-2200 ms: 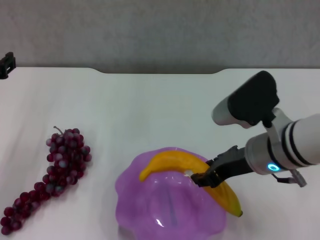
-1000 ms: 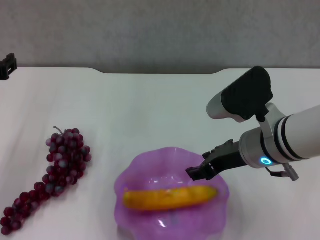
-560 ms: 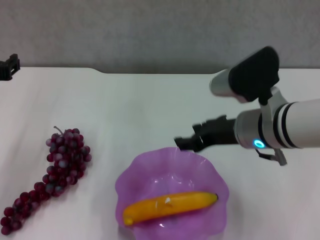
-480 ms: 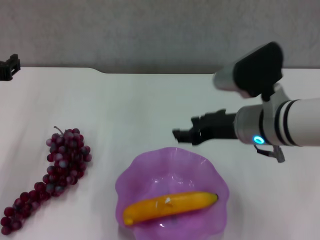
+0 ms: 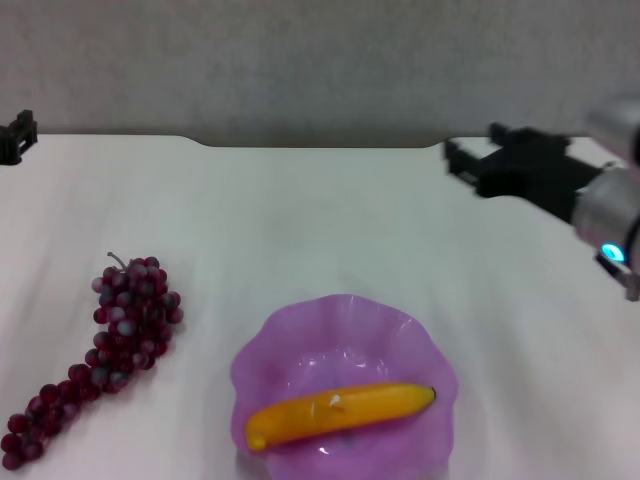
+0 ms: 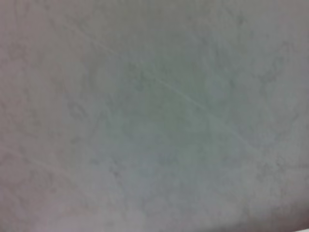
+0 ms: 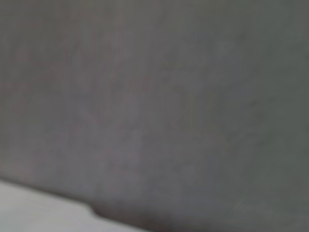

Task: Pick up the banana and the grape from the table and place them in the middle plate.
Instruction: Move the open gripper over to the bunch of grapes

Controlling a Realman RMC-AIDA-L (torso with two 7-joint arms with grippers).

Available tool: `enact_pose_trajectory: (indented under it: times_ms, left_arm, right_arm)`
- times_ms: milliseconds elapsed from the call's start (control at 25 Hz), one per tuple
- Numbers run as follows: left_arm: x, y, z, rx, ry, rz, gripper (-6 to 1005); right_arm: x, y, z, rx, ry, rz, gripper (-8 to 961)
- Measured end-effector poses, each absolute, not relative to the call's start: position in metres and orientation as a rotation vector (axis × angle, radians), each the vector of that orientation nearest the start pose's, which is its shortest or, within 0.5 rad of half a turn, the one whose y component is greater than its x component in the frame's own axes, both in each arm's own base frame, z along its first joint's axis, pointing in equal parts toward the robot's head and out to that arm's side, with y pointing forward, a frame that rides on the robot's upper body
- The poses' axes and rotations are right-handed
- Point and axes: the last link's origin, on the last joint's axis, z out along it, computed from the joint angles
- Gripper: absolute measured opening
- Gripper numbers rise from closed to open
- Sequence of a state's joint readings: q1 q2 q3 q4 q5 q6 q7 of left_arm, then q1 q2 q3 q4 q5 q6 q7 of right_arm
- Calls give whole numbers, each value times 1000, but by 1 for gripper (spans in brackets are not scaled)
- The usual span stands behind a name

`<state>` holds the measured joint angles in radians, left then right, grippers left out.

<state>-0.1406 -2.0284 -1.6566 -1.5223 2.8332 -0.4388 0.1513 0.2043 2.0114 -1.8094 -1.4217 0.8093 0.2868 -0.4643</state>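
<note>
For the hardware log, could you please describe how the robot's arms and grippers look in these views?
Only the right arm shows clearly: a black, boxy right gripper on a silver-white wrist carrying a glowing blue ring light. The left gripper shows only as a small black piece at the head view's edge.

White table (image 5: 330, 220), smooth flat top, far edge notched, grey wall behind it. Directly on it: the middle plate (image 5: 262, 368), translucent light-purple with a wavy scalloped rim, near the front edge of the head view, roughly centred. The grape (image 5: 112, 345), a long dark red-purple bunch with a short brown stem at its far end, lies on the bare tabletop to the left of the plate, apart from it, running diagonally toward the near left corner. The small black piece at the far left edge of the head view is the left gripper, held above the table.
</note>
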Motion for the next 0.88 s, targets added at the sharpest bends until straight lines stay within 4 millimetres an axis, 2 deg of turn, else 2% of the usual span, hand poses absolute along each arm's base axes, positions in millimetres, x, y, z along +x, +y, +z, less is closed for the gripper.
enact_pose_trajectory:
  times_ms: [280,560,600,640,720,760,880]
  left_arm:
    - [-252,373,105,-1648,-748,-253,607]
    - [-250,366,102,-1641,-719,-309,606]
    - [-250,363,102,-1638,-712,-314,606]
    - [-249,362,103,-1635,-707,-319,606]
    - [-247,360,103,-1635,-696,-329,606]
    - [-243,357,102,-1642,-683,-336,606]
    - [-238,355,99,-1664,-665,-331,606]
  right_arm:
    - [219,358,30,-1800,721,539,608]
    - [274,334,58,-1541,754,538,608]
    - [290,331,63,-1496,787,522,608]
    - [290,331,63,-1496,787,522,608]
    - [313,326,73,-1428,839,493,608]
    - [313,326,73,-1428,839,493,608]
    - [334,320,78,-1372,889,464,608]
